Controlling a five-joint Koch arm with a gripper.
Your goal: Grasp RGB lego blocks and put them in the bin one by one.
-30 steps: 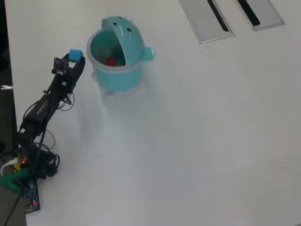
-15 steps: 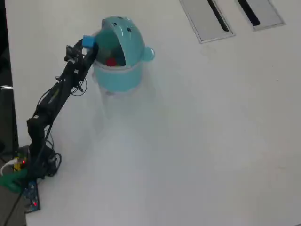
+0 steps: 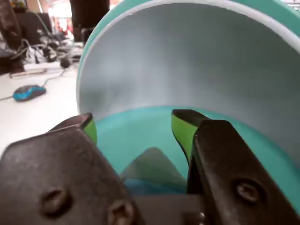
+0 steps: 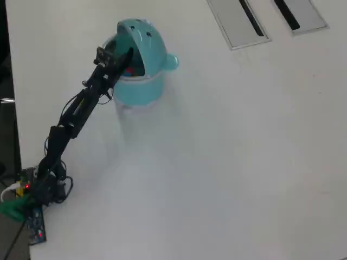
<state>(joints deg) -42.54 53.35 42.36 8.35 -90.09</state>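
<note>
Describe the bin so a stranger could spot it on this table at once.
On the wide white table, look to the upper left in the overhead view, at the tip of the thin black arm. There stands the round teal plastic tub with a raised domed lid bearing small dark dots. The grey slotted panels at the top edge are flat.
</note>
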